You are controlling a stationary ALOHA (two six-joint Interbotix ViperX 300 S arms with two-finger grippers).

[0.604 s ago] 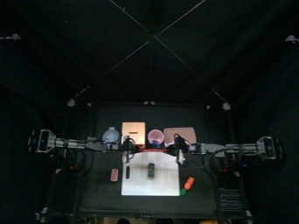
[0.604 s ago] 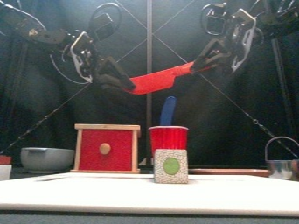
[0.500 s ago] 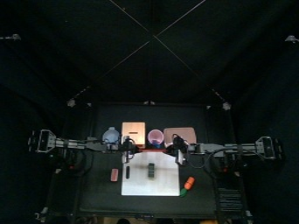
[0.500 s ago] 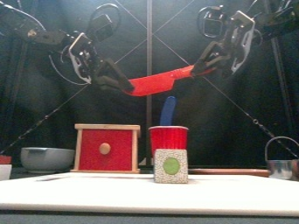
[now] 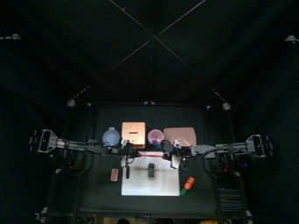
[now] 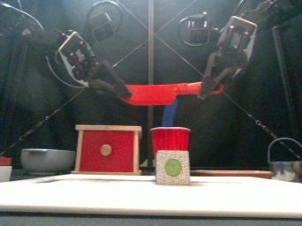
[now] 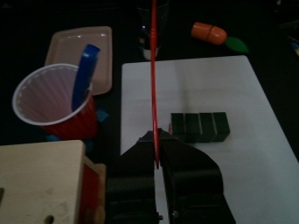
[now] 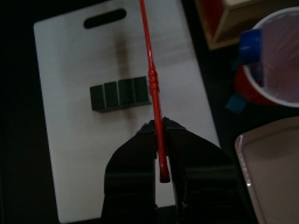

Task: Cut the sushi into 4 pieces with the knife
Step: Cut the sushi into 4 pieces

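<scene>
Red knife point(image 6: 160, 93), tilted a moment ago, now hangs lower and nearly level, its two ends clamped by the left gripper point(image 6: 120, 88) and right gripper point(image 6: 211, 87). Beneath it the sushi roll point(image 6: 174, 167) lies uncut on the white cutting board point(image 7: 251, 96). The blade appears aligned for a first cut.

Red knife point(image 6: 160, 93) level aloft, green sushi roll point(image 7: 201, 126) whole on board point(image 7: 251, 87)

Overhead light is picking out the flat white plastic cutting board point(image 5: 149, 184), which is glowing as the brightest patch at the top view's lower centre, while the upper half is lying in near blackness. In the front view's upper middle the flat red toy knife point(image 6: 160, 92) is showing vividly against the dark, and the board is washing out pale along the bottom edge.
</scene>
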